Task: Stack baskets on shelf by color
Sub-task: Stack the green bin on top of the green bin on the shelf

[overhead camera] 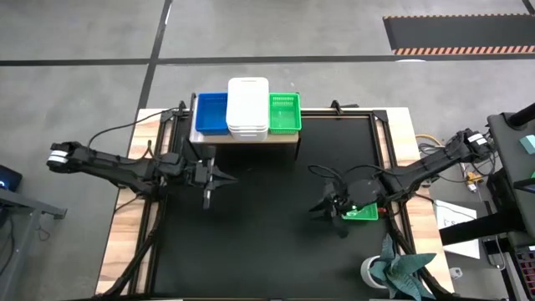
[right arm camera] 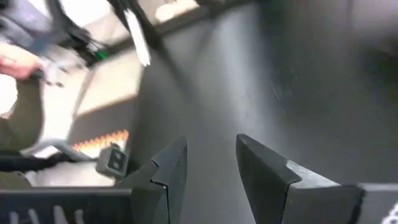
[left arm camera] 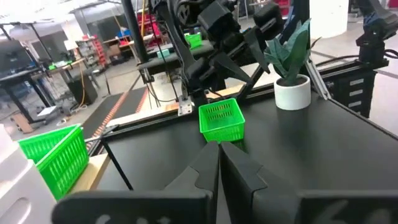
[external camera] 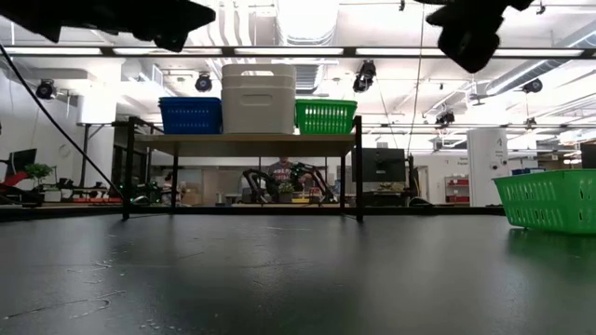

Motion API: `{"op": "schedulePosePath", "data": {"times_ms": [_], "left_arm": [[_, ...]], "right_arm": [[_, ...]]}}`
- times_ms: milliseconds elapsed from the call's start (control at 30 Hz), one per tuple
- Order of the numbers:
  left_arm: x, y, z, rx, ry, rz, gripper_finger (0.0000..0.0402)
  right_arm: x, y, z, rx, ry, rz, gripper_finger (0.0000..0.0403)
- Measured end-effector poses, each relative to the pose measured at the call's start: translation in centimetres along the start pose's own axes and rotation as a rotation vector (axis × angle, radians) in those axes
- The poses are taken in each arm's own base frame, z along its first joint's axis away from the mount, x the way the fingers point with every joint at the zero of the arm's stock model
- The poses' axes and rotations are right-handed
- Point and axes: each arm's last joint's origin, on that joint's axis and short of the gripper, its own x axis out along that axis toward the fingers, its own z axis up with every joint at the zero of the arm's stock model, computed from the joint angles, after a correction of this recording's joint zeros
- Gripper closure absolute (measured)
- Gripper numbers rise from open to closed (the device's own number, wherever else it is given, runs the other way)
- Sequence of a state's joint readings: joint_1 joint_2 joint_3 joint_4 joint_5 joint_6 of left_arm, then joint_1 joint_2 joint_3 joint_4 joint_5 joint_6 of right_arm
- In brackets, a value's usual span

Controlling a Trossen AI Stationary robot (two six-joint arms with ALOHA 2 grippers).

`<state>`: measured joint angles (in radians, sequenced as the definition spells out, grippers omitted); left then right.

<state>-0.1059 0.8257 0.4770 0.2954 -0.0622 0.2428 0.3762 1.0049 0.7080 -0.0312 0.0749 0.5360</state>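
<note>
One green basket remains on the tabletop | we hover the right gripper beside it, jaws parted to grasp | left gripper waits before the shelf, jaws closed | colours sit grouped there.

No lettering, label, brand, number or sign is legible to me in any view: neither on the perforated plastic baskets, nor on the wood-topped shelf, nor in the room behind.
</note>
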Motion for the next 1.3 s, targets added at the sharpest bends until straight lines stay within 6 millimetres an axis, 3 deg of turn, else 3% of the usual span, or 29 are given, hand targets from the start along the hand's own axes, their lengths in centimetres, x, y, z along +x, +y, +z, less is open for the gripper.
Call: {"op": "schedulePosePath", "data": {"times_ms": [267,567,867,1300], "left_arm": [[-0.1,-0.4,-1.7,0.004,-0.001,0.0,0.0402],[-0.1,-0.4,-1.5,0.001,-0.021,0.005,0.0402],[-0.1,-0.4,-1.6,0.001,-0.015,0.004,0.0402],[-0.1,-0.4,-1.6,0.006,-0.015,0.003,0.0402]], "right_arm": [[0.9,1.0,0.0,0.217,0.324,-0.291,0.0275],[2.0,2.0,0.1,0.469,0.654,-0.668,0.0275],[3.3,2.2,-0.3,0.595,0.709,-0.787,0.0275],[3.7,-1.5,-1.6,0.634,0.695,-0.948,0.0275]]}}
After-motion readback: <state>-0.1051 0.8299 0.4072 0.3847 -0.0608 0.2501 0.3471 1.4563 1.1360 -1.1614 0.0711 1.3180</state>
